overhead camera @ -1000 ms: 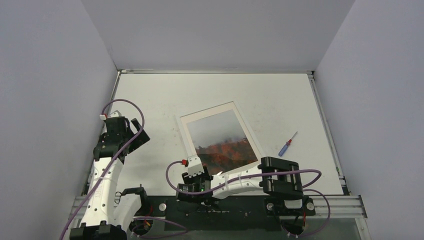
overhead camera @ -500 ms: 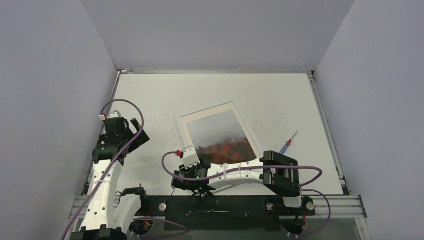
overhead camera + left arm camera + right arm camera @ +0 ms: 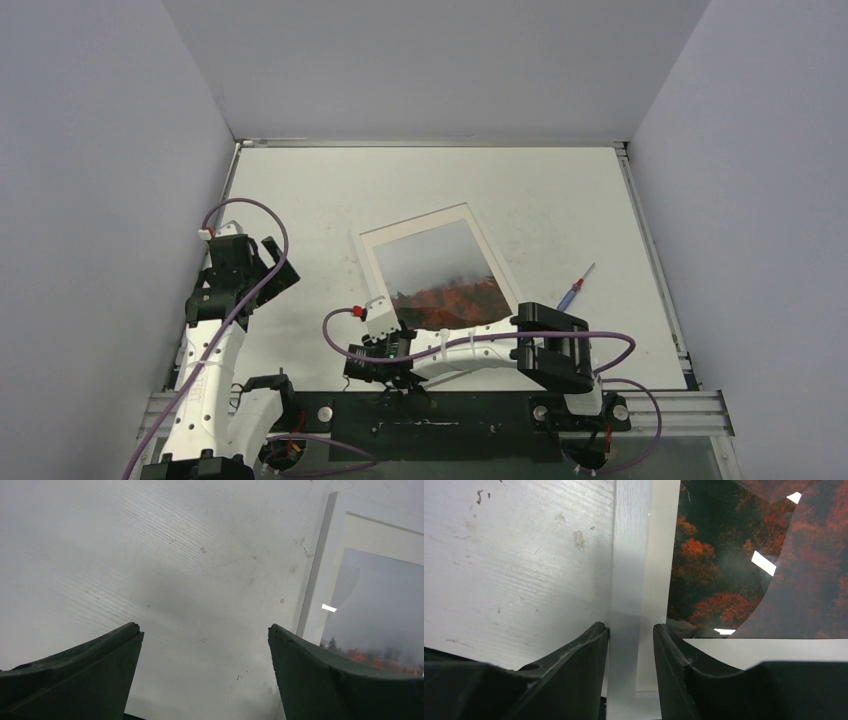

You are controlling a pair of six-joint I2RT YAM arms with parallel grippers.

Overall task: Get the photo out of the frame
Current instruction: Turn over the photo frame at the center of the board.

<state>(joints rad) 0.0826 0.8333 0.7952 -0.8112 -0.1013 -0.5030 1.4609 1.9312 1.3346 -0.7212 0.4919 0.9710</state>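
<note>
The frame (image 3: 415, 222) lies flat and slightly turned in the middle of the table, glossy side up. The photo (image 3: 440, 270), grey sky above orange-red trees, sits inside it. My right gripper (image 3: 385, 352) is at the frame's near-left corner. In the right wrist view its fingers (image 3: 631, 626) straddle the white border strip (image 3: 629, 555). The left finger touches the strip's outer edge and a narrow gap remains at the right finger, beside the photo (image 3: 734, 555). My left gripper (image 3: 278, 268) hangs wide open over bare table (image 3: 205, 627), left of the frame (image 3: 315, 580) and the photo (image 3: 380, 600).
A small red-and-blue screwdriver (image 3: 574, 290) lies to the right of the frame. Grey walls close in the table on three sides. My right arm's elbow (image 3: 550, 345) reaches across the near edge in front of the frame.
My right gripper has turned a little at the frame's near corner and its jaws have narrowed around the border strip. The left arm has not moved.
</note>
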